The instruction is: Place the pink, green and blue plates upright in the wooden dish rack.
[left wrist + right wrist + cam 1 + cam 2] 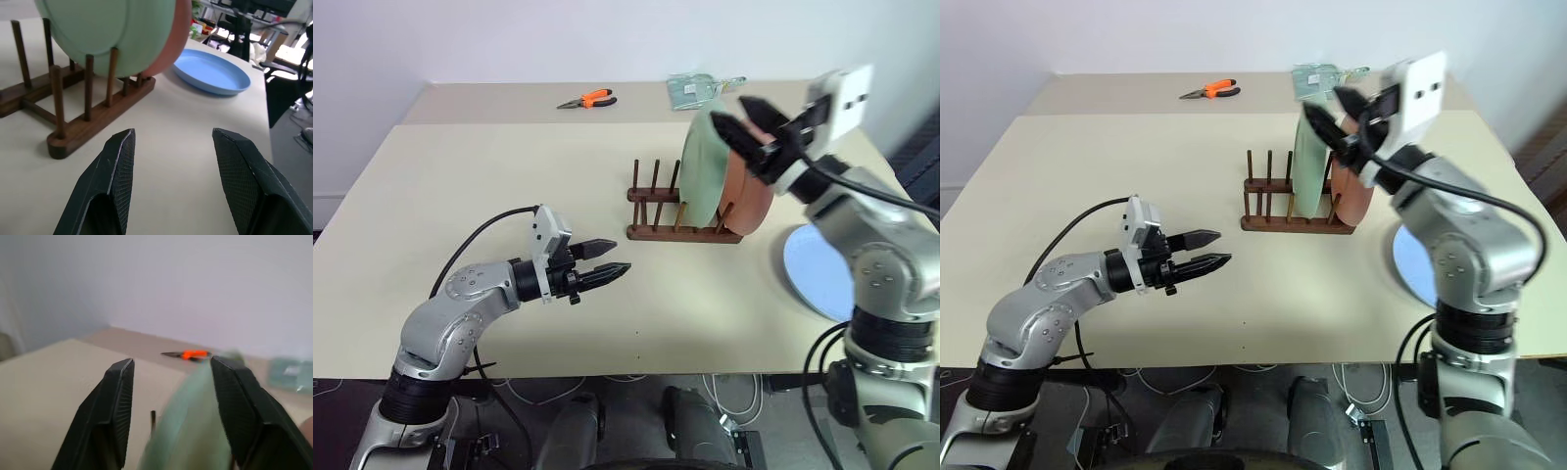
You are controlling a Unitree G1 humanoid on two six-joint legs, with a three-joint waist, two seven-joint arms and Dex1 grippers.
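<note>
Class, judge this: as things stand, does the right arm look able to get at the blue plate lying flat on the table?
Probably yes. The blue plate lies flat on the table on the right arm's side, with nothing on it, and the right gripper is open and holds nothing.

Green plate (pixel 702 166), pink plate (pixel 751 191) upright in wooden rack (pixel 658 211); blue plate (pixel 816 272) flat on table.

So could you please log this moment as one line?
rack: green, pink upright | blue flat on table | right gripper open above green | left gripper open
</note>
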